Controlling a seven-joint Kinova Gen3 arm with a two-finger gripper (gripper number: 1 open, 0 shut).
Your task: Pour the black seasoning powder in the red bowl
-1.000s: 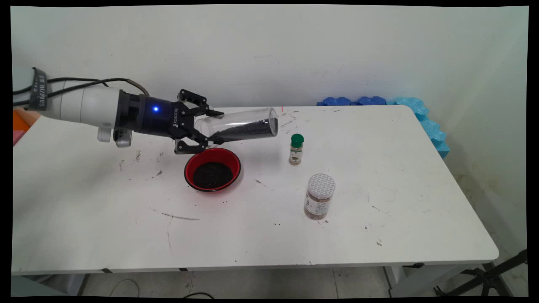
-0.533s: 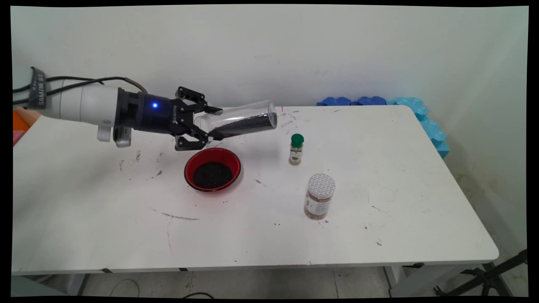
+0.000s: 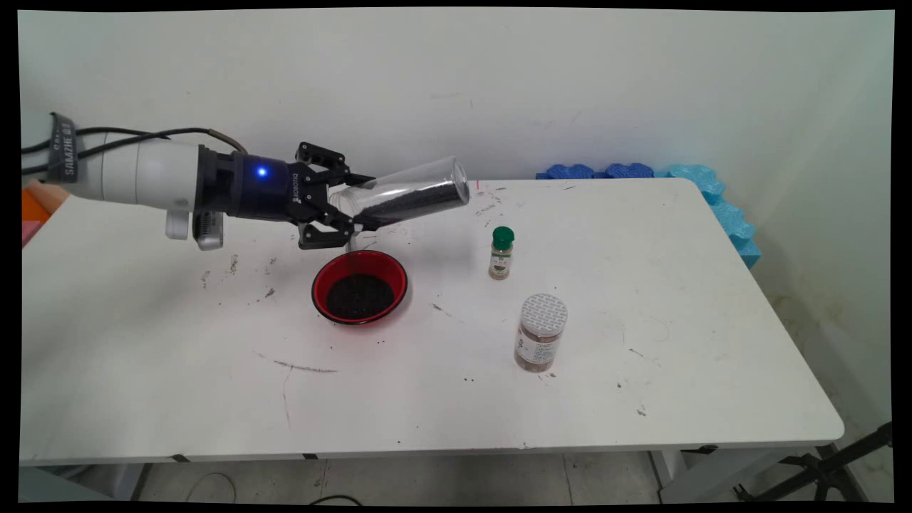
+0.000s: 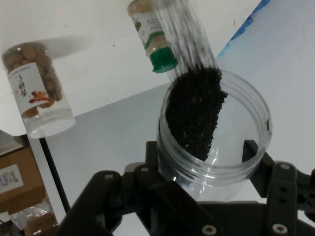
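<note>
A clear plastic jar partly filled with black grains is gripped near its open mouth by the gripper, whose jaws are clenched on the jar's rim. The jar is held in the air, lying almost on its side with its closed base raised toward the right and its mouth to the left, above the far edge of a red bowl. Black grains are also seen lying in the bowl, which rests on the white table. A small bottle with a green cap is stood to the right of the bowl, and a larger jar with a white lid is placed nearer the table's front.
</note>
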